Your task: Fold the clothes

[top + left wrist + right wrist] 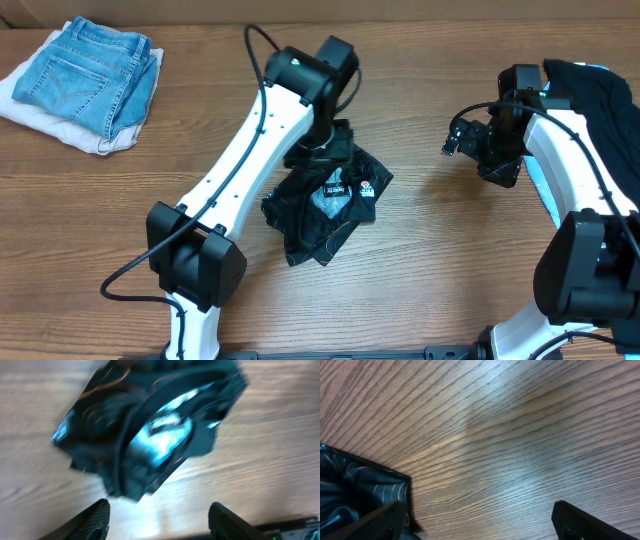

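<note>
Jersey [330,205] is sitting roughly mid tabletop [130,180], all crumpled into a dark heap, definitely not flat and not folded. You can make out some white print and a small logo patch on the top side, and the thin orange lines show up on the fabric in the left wrist view, though that shot is pretty blurry.

Left end effector [159,506] is right over the far edge of the heap. From its own camera both fingers [95,520] are spread apart with only bare wood between them, so it's got nothing in it. The cloth lies well below the fingertips, and they don't touch it.

Right end effector [477,508] is off to the right of the jersey, spread wide and gripping nothing. Its camera mostly sees wood grain, with a corner of the jersey poking into the lower left of the shot, just beside one finger.

Other stuff: folded blue jeans [90,70] in the far left corner, stacked on a pale cloth [70,135], well apart from the jersey. A plain black garment [600,95] lies at the far right edge behind the right arm.
</note>
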Motion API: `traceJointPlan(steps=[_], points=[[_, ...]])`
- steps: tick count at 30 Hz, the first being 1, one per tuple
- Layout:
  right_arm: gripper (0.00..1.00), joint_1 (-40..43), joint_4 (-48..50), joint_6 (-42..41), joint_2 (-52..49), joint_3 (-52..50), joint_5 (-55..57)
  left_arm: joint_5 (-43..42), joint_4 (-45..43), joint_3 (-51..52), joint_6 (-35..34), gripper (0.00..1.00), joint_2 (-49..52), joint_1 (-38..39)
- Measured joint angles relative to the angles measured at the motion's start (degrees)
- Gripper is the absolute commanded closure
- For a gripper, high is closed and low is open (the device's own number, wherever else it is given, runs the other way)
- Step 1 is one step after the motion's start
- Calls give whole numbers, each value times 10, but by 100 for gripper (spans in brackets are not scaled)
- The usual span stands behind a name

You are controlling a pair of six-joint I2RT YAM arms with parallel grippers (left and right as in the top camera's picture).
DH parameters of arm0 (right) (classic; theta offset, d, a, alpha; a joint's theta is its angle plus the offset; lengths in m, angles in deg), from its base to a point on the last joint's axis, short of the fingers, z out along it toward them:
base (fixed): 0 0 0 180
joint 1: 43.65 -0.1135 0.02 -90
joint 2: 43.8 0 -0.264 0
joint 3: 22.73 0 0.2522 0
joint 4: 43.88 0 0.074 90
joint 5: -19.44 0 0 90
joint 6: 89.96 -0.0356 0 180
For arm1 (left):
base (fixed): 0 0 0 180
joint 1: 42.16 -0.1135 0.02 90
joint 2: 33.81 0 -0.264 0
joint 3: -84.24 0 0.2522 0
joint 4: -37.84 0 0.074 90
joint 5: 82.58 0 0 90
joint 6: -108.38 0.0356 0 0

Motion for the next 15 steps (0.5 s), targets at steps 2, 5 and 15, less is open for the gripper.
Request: traceJointPlan(steps=[2,5,15], points=[[2,0,0,0,0,0,-4,5,32,1,3,34,0,-6],[2,0,0,0,0,0,-8,9,70,5,15,32,0,-9],[2,0,0,0,0,0,-10,55,-40,138,-47,41,0,8]])
